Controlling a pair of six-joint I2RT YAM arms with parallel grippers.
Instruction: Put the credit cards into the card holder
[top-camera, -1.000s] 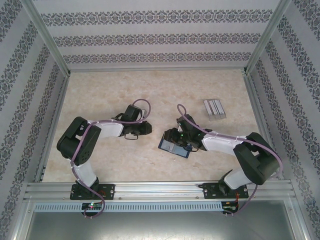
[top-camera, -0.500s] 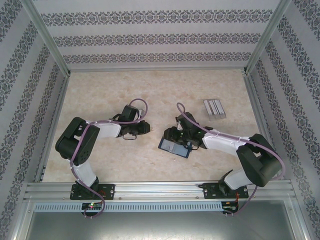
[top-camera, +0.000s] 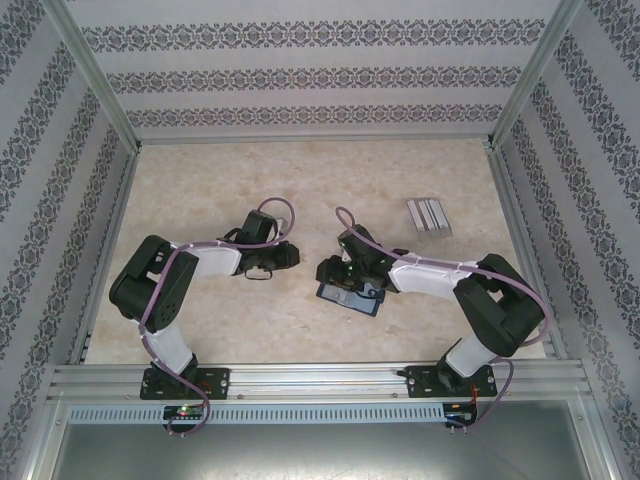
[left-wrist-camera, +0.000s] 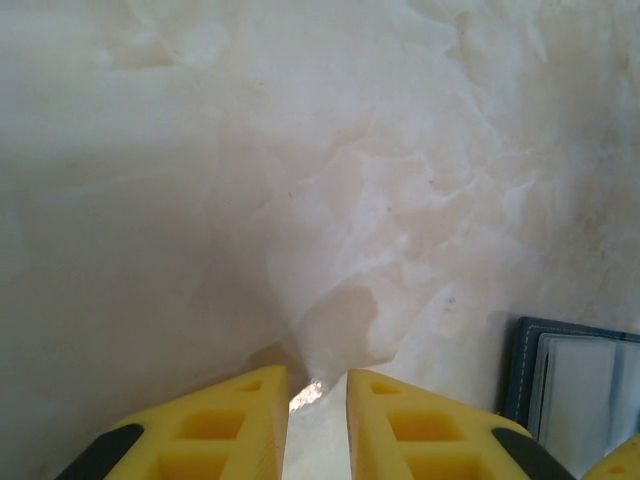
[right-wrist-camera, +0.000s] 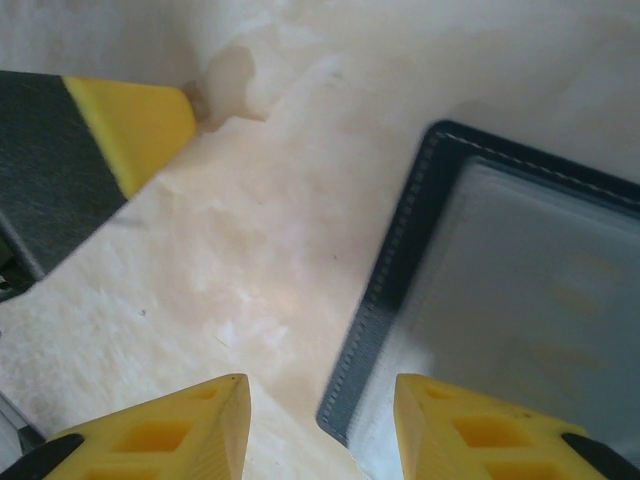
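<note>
Both pairs of jaws are hanging empty over the worktop (top-camera: 300, 180), the left gripper (left-wrist-camera: 317, 385) barely parted, the right gripper (right-wrist-camera: 320, 395) half open above a corner of the card holder (right-wrist-camera: 500, 280) lying unfolded, one jaw likely shoving it askew if lowering off-centre.

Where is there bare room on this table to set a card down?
The far strip along the back wall, left of the clear rack, is bare, as is the near patch between the arm bases. It is crowded mid-table, where the left gripper and right gripper sit by the card holder.
</note>
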